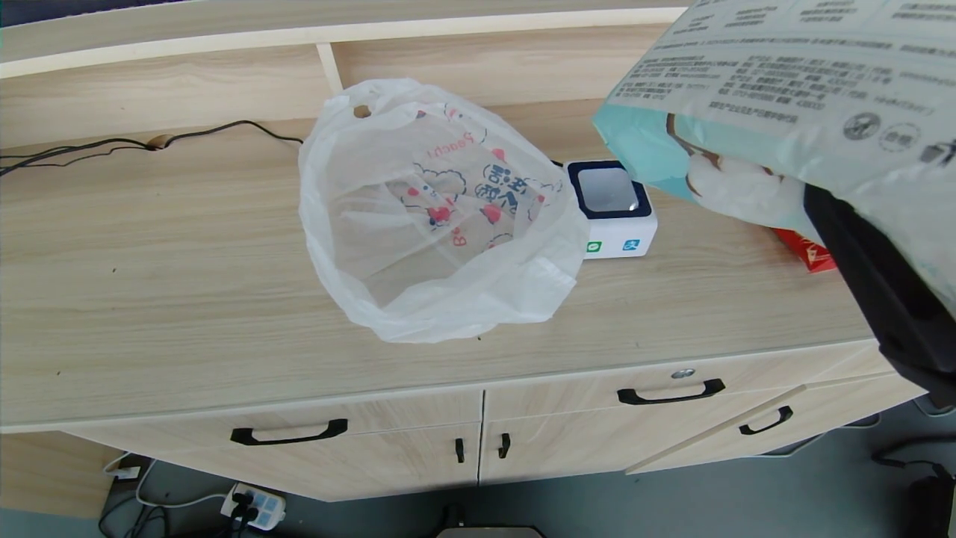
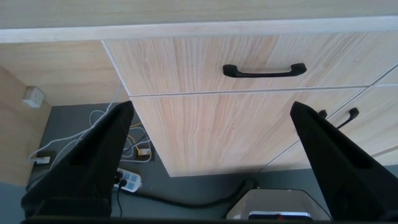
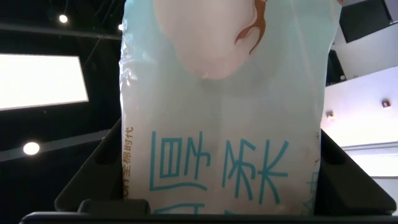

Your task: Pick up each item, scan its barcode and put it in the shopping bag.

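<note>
- Up at the right of the head view, the right jaws are clamped on a pale teal packet (image 1: pixel 784 112), held high above the surface (image 1: pixel 149 299), printed back toward the camera.
- The white, see-through shopping bag (image 1: pixel 441 224) stands mouth-open mid-surface; its own print (image 1: pixel 463 202) shows through its wall.
- The scanner (image 1: pixel 612 209) sits just beside the bag, on its right.
- A red packet (image 1: pixel 810 254) lies on the surface beneath the held one.
- The left jaws are spread wide, nothing between them, low before the drawer fronts (image 2: pixel 249 56).

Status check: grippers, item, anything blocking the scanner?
Left gripper open, low by drawers. Right gripper shut on pack, held high. Bag open beside scanner. Red packet on counter.
</note>
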{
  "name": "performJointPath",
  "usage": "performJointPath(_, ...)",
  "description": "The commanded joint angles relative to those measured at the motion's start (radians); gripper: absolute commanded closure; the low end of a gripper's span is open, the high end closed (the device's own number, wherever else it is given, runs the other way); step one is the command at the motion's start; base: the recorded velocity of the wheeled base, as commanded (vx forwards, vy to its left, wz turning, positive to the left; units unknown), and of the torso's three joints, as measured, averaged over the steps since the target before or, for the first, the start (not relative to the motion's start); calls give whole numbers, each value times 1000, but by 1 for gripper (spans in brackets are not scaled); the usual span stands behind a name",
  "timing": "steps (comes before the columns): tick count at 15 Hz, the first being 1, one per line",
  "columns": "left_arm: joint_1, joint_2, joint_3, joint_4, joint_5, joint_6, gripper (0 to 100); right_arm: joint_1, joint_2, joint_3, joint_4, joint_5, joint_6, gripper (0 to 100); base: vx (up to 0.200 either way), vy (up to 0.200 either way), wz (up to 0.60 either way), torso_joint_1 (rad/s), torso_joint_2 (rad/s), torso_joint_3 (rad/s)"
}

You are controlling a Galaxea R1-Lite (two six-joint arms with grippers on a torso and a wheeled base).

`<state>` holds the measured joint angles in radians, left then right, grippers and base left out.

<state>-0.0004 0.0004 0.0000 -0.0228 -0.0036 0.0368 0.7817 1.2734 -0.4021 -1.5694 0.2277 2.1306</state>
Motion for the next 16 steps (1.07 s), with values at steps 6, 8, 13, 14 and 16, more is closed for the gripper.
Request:
performJointPath(6, -1, 0, 0, 0, 1, -5, 0, 1, 0, -6, -1, 2, 14, 100, 0, 0, 0, 0, 0, 0)
performJointPath(8, 0, 0, 0, 0, 1, -5, 0, 1, -6, -6, -1, 2, 14, 100, 0, 0, 0, 0, 0, 0)
performJointPath(13, 0, 0, 0, 0, 1, -5, 0, 108, -71, 28, -1, -60, 14, 100, 0, 0, 0, 0, 0, 0)
performJointPath(14, 0, 0, 0, 0, 1, -5, 0, 137, -83, 57, -1, -68, 14, 100, 0, 0, 0, 0, 0, 0)
performJointPath(16, 0, 0, 0, 0, 1, -5, 0, 222, -111, 134, -1, -68, 14, 100, 0, 0, 0, 0, 0, 0)
